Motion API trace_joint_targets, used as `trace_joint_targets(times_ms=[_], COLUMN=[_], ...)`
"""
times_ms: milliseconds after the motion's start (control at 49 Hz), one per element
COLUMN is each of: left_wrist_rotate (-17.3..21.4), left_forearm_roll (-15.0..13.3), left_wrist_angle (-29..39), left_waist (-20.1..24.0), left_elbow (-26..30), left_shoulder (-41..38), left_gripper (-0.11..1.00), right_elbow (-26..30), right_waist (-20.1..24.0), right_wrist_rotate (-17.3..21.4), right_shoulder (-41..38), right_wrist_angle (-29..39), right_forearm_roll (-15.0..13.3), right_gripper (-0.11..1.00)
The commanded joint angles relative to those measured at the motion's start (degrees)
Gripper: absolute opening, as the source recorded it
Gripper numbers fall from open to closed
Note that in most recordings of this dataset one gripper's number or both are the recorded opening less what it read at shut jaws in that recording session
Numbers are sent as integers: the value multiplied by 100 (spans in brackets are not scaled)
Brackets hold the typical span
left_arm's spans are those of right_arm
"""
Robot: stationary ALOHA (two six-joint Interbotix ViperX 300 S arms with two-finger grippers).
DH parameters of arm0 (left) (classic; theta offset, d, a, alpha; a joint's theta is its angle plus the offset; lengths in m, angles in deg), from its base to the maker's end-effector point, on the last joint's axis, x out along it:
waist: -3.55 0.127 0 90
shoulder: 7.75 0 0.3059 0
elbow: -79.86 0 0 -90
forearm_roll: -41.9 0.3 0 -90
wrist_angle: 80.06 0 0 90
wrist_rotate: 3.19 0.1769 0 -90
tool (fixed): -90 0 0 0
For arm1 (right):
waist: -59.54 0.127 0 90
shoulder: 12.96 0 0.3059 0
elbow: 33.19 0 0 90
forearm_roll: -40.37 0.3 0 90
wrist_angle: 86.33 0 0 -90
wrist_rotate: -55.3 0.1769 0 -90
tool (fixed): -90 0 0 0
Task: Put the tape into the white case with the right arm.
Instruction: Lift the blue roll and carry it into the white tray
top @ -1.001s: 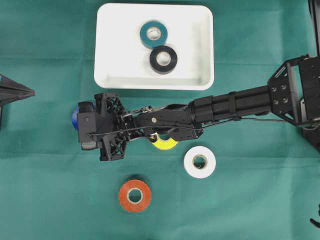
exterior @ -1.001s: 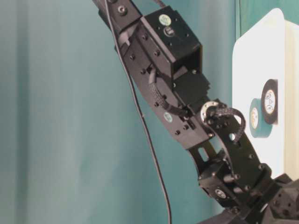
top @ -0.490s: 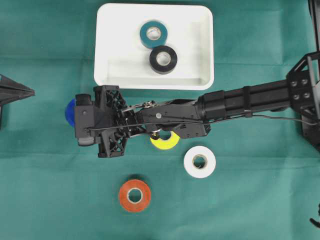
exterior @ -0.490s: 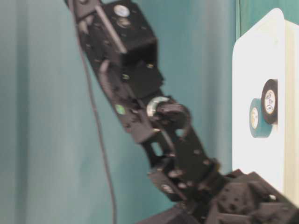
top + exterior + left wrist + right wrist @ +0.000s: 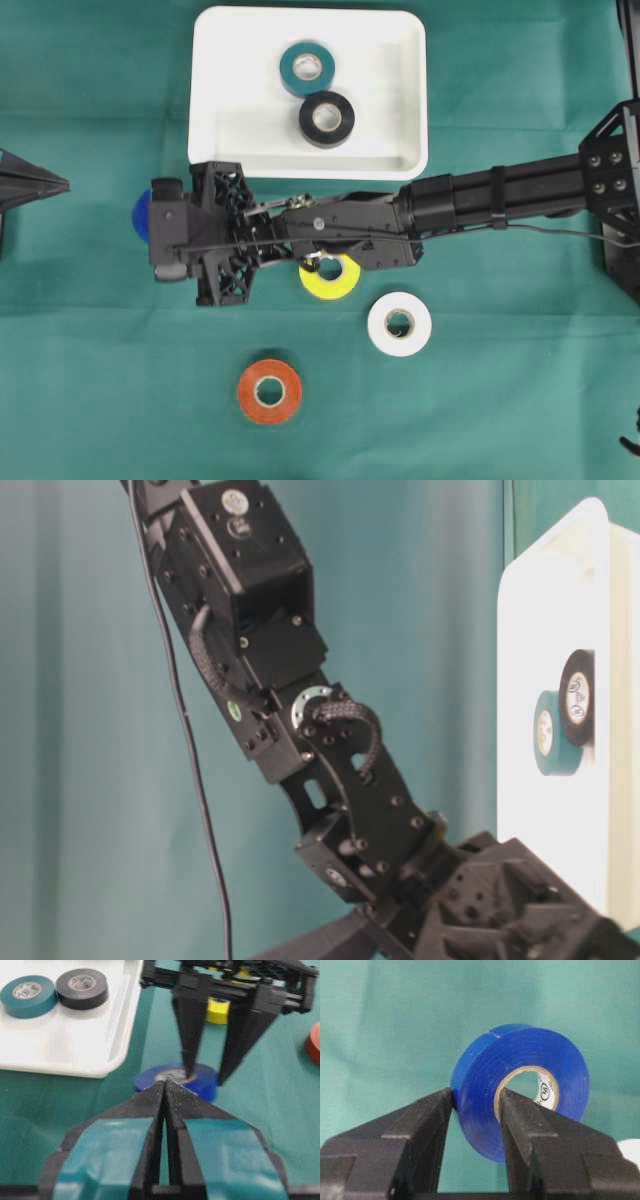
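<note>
**Ana:** Claws first — how did each one stand?

**Ben:** The right claw (image 5: 472, 1110) was clamped on the blue tape (image 5: 520, 1090). One finger pressed the outer face of the roll and the other sat inside the core, so the wall of the roll was pinched between them. The left claw (image 5: 164, 1091), the one with teal patches, had its two fingers pressed together with nothing between them.

**Ana:** Where was the blue tape relative to the white case (image 5: 230, 150)?

**Ben:** Outside it, just off the case's lower left corner in the overhead view, mostly hidden under the right arm (image 5: 400, 215). From the left wrist view it looked low over the green desk (image 5: 100, 380), close beside the case's rim; I couldn't tell whether it touched the cloth.

**Ana:** And the other rolls?

**Ben:** Below the case, a yellow tape (image 5: 332, 277) lay partly under the arm. A white tape (image 5: 400, 323) lay further from the case, to the lower right of the yellow one, and an orange tape (image 5: 269, 391) furthest out. Inside the case, a black tape (image 5: 326, 119) and a teal tape (image 5: 306, 68) lay flat, touching each other, the teal one nearer the far rim.
</note>
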Motion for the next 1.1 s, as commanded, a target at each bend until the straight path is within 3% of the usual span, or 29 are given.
trace_joint_targets(times_ms=[0,123,306,674,1082], left_wrist_rotate=[0,0,0,-9,-9], left_forearm_roll=[0,-9,0,0,-9], left_wrist_angle=[-53,-44,-53,-44,-44], left_waist=[18,18,18,18,18], left_elbow=[70,70,70,70,70], left_shoulder=[-44,-44,-44,-44,-44], left_gripper=[1,1,1,1,1], right_elbow=[70,70,70,-53,-1336], right_waist=[-193,-422,-791,-1310,-1547], right_wrist_rotate=[-26,-26,0,9,35], right_shoulder=[431,527,580,598,1424], right_wrist_angle=[-26,-26,-18,-26,-255], right_forearm_roll=[-18,-141,-562,-650,-650], right_gripper=[2,2,2,2,2])
